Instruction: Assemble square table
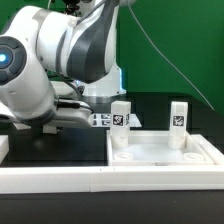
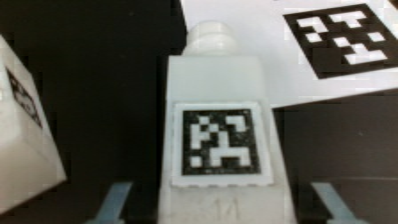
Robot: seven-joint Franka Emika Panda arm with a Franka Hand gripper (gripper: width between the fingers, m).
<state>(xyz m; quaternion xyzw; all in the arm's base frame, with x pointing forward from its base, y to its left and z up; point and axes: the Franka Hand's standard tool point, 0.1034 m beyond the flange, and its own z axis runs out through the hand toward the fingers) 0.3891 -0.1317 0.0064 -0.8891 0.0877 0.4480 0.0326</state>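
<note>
**Desk:** What does the exterior view give you?

**Operator:** I see the arm (image 1: 70,50) bent low on the exterior view's left. The tabletop (image 1: 165,152) lies flat on the black surface (image 1: 148,108) on the exterior view's right, just behind the white rail (image 1: 60,180). One upright leg (image 1: 120,118) and a second upright leg (image 1: 178,116) stand at its far corners. The marker board (image 1: 100,120) lies just beside the first.

**Desk:** And the wrist view?

**Operator:** Another leg (image 2: 217,130) fills the middle, its tag facing me, between the fingers (image 2: 118,200) of the hand (image 2: 217,208). The jaws stand narrowed, close on either side of it. I cannot tell whether the pads press on it. A separate tag (image 2: 347,40) sits on white beyond its peg end.
</note>
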